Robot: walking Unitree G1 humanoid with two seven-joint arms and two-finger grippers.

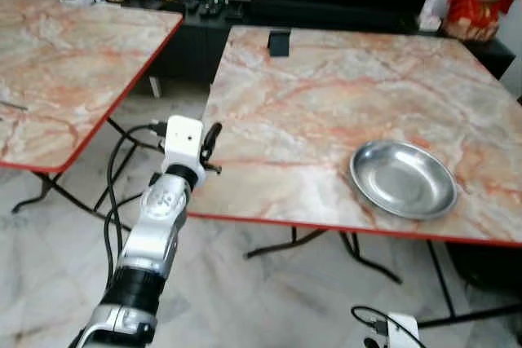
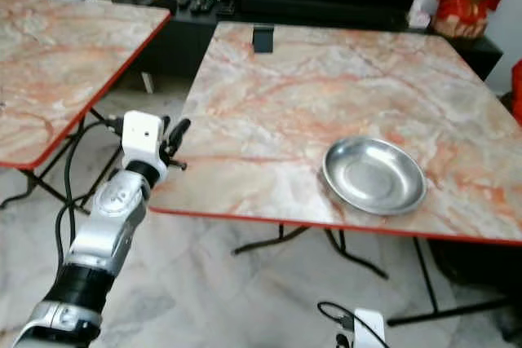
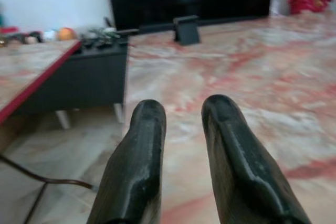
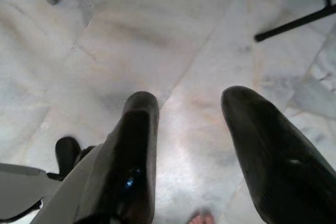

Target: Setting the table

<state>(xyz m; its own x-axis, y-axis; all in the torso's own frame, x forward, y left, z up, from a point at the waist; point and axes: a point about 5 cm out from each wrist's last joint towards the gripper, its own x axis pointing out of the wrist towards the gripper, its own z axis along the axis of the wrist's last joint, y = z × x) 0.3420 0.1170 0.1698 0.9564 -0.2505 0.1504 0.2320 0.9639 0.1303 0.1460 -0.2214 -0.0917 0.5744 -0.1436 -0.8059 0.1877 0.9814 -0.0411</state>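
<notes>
left gripper (image 1: 210, 138) beside table (image 1: 326, 103)

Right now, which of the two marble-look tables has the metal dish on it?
The table straight ahead, by the left pincer, holds the steel dish near its front edge. The table off to the left carries no dish.

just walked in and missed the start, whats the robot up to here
The robot stands at a marble-patterned table with a single steel plate near its front right edge. The left gripper is raised at the table's front left corner, fingers slightly apart and holding nothing, well away from the plate. The right gripper hangs low over the tiled floor, open and empty. A small black stand sits at the far edge.
</notes>
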